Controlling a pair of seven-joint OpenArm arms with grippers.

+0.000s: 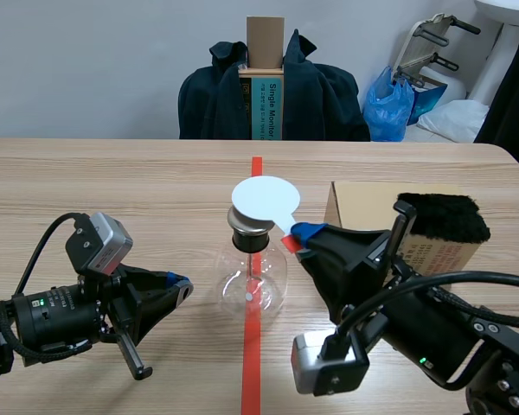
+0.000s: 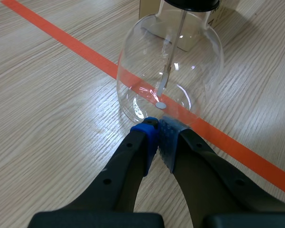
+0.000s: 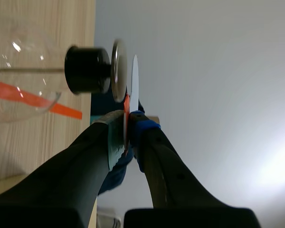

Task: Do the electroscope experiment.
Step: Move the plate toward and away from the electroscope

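Observation:
The electroscope, a clear glass flask with a black stopper and a metal disc on top, stands on the orange-red tape line at the table's middle. My right gripper is shut on the red handle of a white round plate, holding it flat just over the flask's top disc. In the right wrist view the white plate stands edge-on beside the disc, a thin gap between them. My left gripper is shut on nothing, its tips close to the glass flask a little above the table.
A cardboard box with a black fur cloth on it stands right of the flask, behind my right arm. At the table's far side stands a chair draped with a dark jacket.

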